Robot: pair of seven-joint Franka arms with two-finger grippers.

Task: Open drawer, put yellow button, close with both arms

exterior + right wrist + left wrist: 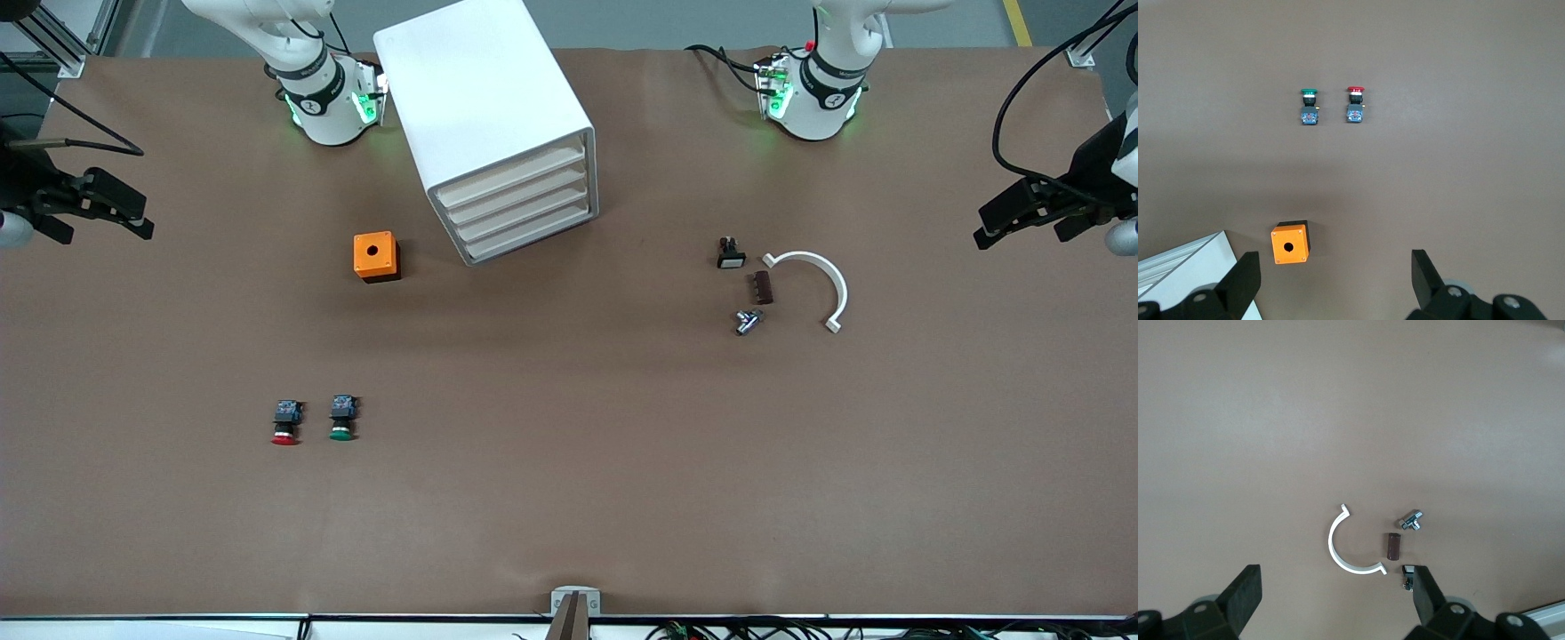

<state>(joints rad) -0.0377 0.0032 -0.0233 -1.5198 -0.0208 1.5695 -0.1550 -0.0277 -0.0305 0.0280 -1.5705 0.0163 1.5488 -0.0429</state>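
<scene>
Lacking any visible yellow button, the wide-open, empty left gripper (985, 227) and right gripper (142, 222), over the desk's end edges, may grab the red button (284, 425) or green button (342, 420) near the camera-side edge, while the drawer (514, 174) sits shut near the robots' edge.

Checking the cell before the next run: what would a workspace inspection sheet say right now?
Surface: brown table, no spills seen.
Cabinet: stands angled between the arm bases.
Drawer: shut, as are the three below it.
Yellow button: nothing seen.
Clutter: orange box beside the cabinet; red button and green button side by side, nearer the camera; white half-ring, brown block, metal fitting and black-and-white part toward the left arm's end.
Grippers: left gripper open, over its table end; right gripper open, over its end; both wait.
Cables: black cable at the left arm's end.
Surroundings: grey floor.
</scene>
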